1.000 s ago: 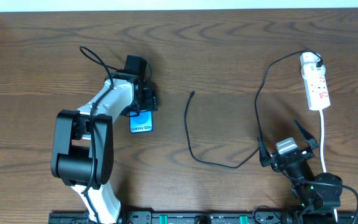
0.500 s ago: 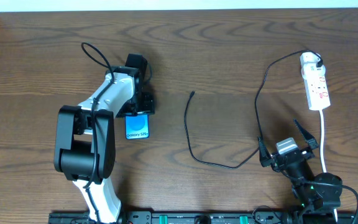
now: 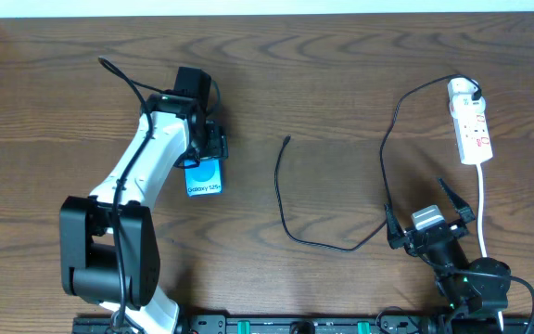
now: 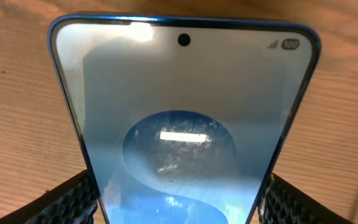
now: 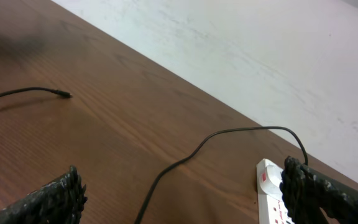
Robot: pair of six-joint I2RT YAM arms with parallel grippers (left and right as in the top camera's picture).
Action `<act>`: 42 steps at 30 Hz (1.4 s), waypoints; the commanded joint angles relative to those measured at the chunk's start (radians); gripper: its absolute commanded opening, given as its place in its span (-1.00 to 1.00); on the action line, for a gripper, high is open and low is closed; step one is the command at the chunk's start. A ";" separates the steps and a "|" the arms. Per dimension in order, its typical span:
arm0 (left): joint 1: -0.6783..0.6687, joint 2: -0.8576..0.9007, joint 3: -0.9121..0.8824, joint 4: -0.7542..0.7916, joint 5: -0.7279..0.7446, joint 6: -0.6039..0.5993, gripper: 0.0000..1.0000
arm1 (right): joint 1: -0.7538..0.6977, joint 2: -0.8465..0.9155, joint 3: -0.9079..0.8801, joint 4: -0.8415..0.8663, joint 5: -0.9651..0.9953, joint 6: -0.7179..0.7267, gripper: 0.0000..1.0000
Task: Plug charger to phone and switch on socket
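The phone (image 3: 204, 176), blue screen up with "Galaxy" text, is held at its far end by my left gripper (image 3: 207, 151). In the left wrist view the phone (image 4: 182, 124) fills the frame and both fingers press its side edges (image 4: 180, 205). The charger, a thin black cable (image 3: 290, 227), lies on the table with its free plug tip (image 3: 288, 140) right of the phone, and runs to the white socket (image 3: 471, 130) at the far right. My right gripper (image 3: 430, 223) is open and empty near the front edge. The right wrist view shows the cable tip (image 5: 67, 94), the socket (image 5: 271, 194) and the spread fingers (image 5: 185, 202).
A white cord (image 3: 482, 204) runs from the socket toward the front, close past my right gripper. The cable loops across the table between the two arms. A pale wall edge (image 3: 267, 7) bounds the table's far side.
My left arm has swung its elbow to the left and the phone in its gripper has shifted slightly left and turned a little. The right arm and the cable have not moved.
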 commanded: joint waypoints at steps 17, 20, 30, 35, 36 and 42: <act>0.004 0.121 -0.083 0.126 0.039 -0.010 0.55 | 0.006 -0.005 -0.005 0.001 -0.002 -0.003 0.98; 0.004 0.150 -0.084 0.134 0.040 -0.010 0.56 | 0.006 -0.005 -0.005 0.001 -0.002 -0.003 0.99; 0.004 0.184 -0.085 0.122 0.049 -0.013 0.89 | 0.006 -0.005 -0.005 0.001 -0.002 -0.003 0.98; 0.004 0.184 -0.098 0.127 0.062 -0.013 0.96 | 0.006 -0.005 -0.005 0.001 -0.002 -0.003 0.98; 0.004 0.184 -0.102 0.129 0.062 -0.013 0.96 | 0.006 -0.005 -0.005 0.001 -0.002 -0.003 0.99; 0.004 0.184 -0.126 0.140 0.063 -0.013 0.96 | 0.006 -0.005 -0.005 0.001 -0.002 -0.003 0.98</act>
